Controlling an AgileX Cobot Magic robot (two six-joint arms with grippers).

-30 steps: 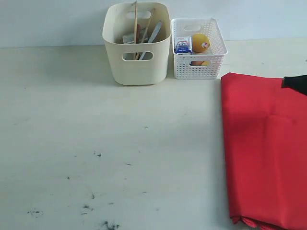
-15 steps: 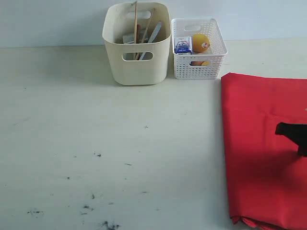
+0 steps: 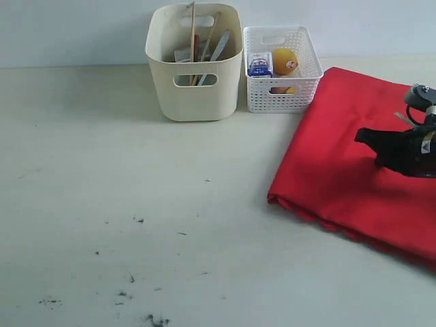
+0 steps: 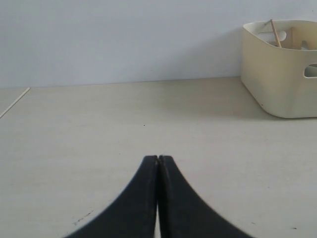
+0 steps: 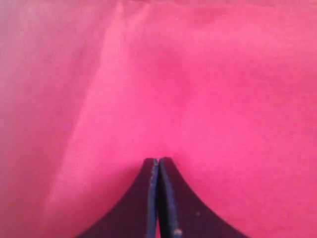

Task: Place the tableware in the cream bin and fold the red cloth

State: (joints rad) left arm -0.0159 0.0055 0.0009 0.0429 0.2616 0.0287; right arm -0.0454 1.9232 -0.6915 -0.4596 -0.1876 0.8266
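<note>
Folded red cloth (image 3: pixel 340 160); tableware (image 3: pixel 204 49) in bin (image 3: pixel 197 102)

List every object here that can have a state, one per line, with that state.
cream bin, upright, tableware standing inside
white basket, upright, orange inside
red cloth, folded, lying askew on the table
left gripper, jaws shut, empty
right gripper, jaws shut, over the red cloth

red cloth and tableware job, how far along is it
Done: wooden and steel utensils stand in the tall cream plastic bin; no tableware shows on the table. In hand: the right hand, shut, sits over the large red fabric cloth. Left: the cloth lies askew, its folding looks unfinished.
</note>
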